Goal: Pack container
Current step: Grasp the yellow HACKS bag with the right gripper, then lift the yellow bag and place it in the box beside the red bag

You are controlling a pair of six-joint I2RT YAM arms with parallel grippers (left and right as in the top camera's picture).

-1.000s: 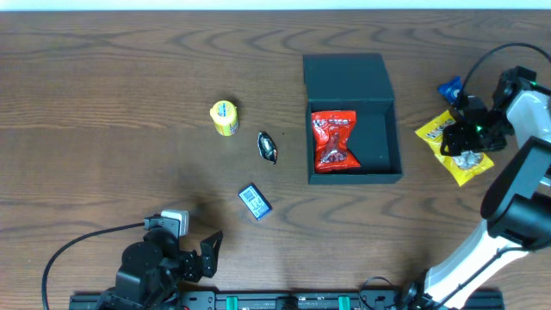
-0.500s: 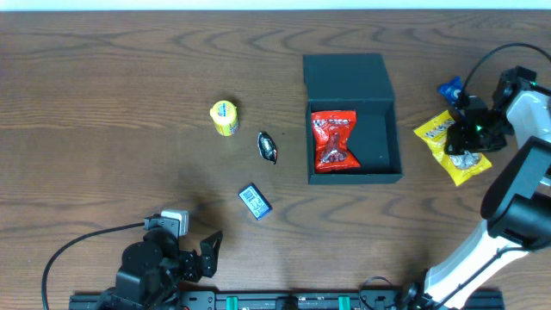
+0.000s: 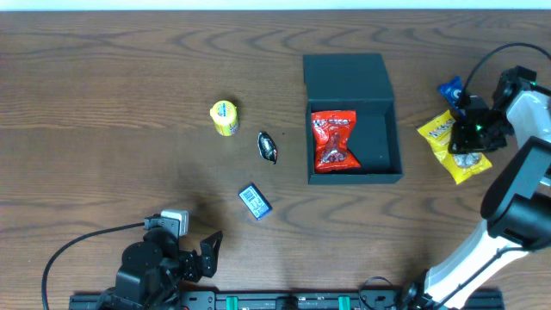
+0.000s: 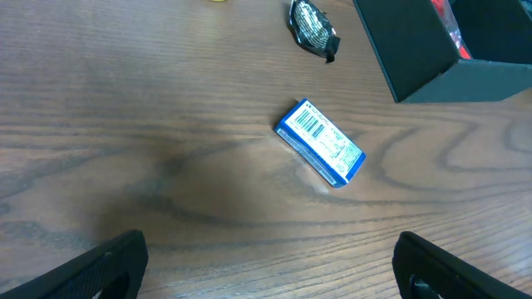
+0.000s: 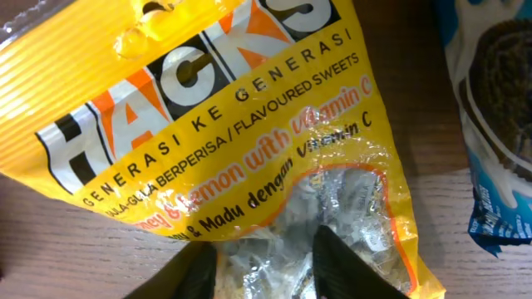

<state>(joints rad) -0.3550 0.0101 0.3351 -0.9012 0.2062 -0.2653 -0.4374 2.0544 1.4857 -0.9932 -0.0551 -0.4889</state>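
The dark teal container (image 3: 383, 142) lies open right of centre, its lid (image 3: 344, 76) folded back, and a red snack packet (image 3: 334, 140) rests inside. It shows too as a corner (image 4: 416, 50) in the left wrist view. At the far right, my right gripper (image 3: 469, 146) is down on a yellow sweets bag (image 3: 441, 131). In the right wrist view its fingers (image 5: 264, 266) pinch the clear lower end of that bag (image 5: 216, 108). My left gripper (image 3: 207, 250) hovers open near the front edge, and nothing lies between its fingers (image 4: 270, 274).
A blue cookie packet (image 3: 449, 89) lies just behind the yellow bag, close to the right fingers (image 5: 499, 124). Left of the container are a yellow round pack (image 3: 225, 117), a dark wrapped candy (image 3: 269, 147) and a small blue box (image 3: 255, 202), which sits ahead of the left gripper (image 4: 321, 154).
The right gripper has narrowed onto the yellow bag, and the bag has shifted slightly to the right. The left arm has not moved.
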